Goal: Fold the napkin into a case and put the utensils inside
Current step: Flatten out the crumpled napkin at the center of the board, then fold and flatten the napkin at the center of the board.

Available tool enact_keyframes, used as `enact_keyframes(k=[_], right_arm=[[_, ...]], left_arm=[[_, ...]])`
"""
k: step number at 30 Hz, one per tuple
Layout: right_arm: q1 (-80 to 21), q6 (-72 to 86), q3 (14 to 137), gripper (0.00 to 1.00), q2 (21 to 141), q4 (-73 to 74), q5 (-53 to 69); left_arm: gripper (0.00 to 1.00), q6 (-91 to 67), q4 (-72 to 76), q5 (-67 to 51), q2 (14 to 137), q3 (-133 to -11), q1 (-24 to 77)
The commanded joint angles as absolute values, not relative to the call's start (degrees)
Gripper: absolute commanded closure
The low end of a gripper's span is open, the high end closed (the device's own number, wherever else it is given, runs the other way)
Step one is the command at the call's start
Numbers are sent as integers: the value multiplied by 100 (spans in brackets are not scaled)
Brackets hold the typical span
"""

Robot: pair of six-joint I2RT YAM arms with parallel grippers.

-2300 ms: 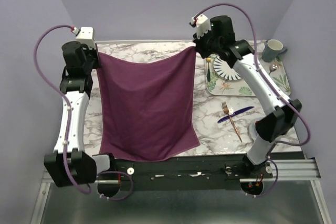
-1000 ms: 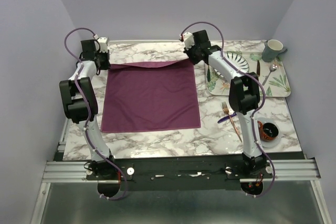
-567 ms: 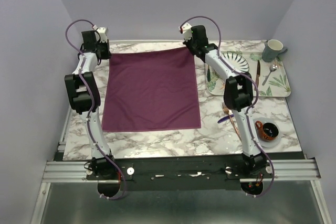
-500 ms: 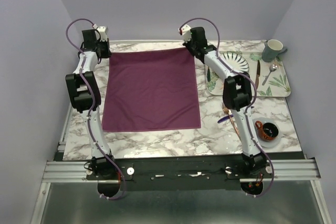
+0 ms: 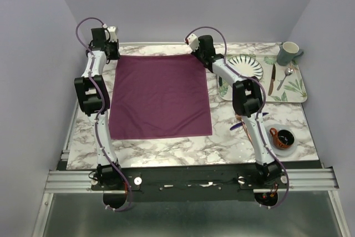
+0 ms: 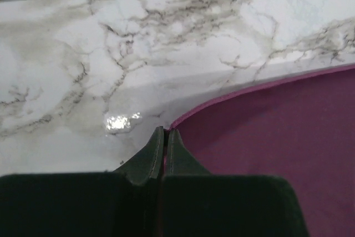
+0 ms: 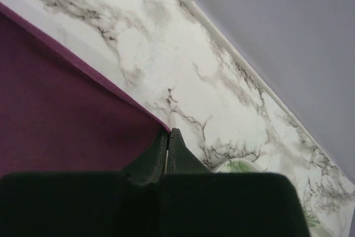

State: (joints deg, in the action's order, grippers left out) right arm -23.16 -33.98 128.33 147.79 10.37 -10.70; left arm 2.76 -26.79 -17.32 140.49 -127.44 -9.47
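The plum-purple napkin point(image 5: 161, 97) lies spread flat and unfolded on the marble table. My left gripper point(image 5: 112, 55) is shut on its far left corner, with cloth point(image 6: 266, 137) pinched between the jaws of the gripper point(image 6: 165, 131). My right gripper point(image 5: 199, 54) is shut on the far right corner; cloth point(image 7: 66, 115) runs up to the jaws of the gripper point(image 7: 169, 131). The dark blue knife point(image 5: 237, 126) and copper fork point(image 5: 239, 117) lie right of the napkin, mostly hidden under my right arm. No folded case shows.
A leaf-patterned tray point(image 5: 297, 94) at the far right holds a striped plate point(image 5: 247, 66), a gold-coloured utensil point(image 5: 271, 79), a silver spoon point(image 5: 286, 75) and a grey mug point(image 5: 288, 53). A small red-brown cup point(image 5: 283, 137) stands near the right front.
The napkin hung lifted between both grippers; both arms carried its top edge to the far side and lowered it, and it now lies flat with the corners drawn out.
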Motion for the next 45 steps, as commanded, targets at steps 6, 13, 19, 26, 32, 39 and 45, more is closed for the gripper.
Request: enact_keyframes(k=[6,13,19,26,32,39,45], right_arm=[[-2373,-3559,10857,99,12941,809,-818],[-2382,-3393,8992,99,11402,1000,182],[-2460,-2919,8221,99,10689,2379,1079],[-2970,-2558,6795,99,9616,2689,1415],[-3032,-2373,6407,99,9799,2742,1038],[-3023,-2347,6354,99,10029,2777,853],[-3023,-2417,6442,99,9450,3286,949]], left_arm=[[100,817,-2329,-2188,12341,-10733,-1054],[100,1406,-2821,-2662,11225,-9547,-1459],[100,2354,-3594,-3260,10276,-8334,-1775],[100,3374,-3937,-3103,8897,-6463,-1925],[100,3691,-3595,-2541,8429,-5310,-1934],[100,3752,-3524,-2453,8543,-5080,-1925],[100,4086,-4138,-2505,8166,-5351,-1960]])
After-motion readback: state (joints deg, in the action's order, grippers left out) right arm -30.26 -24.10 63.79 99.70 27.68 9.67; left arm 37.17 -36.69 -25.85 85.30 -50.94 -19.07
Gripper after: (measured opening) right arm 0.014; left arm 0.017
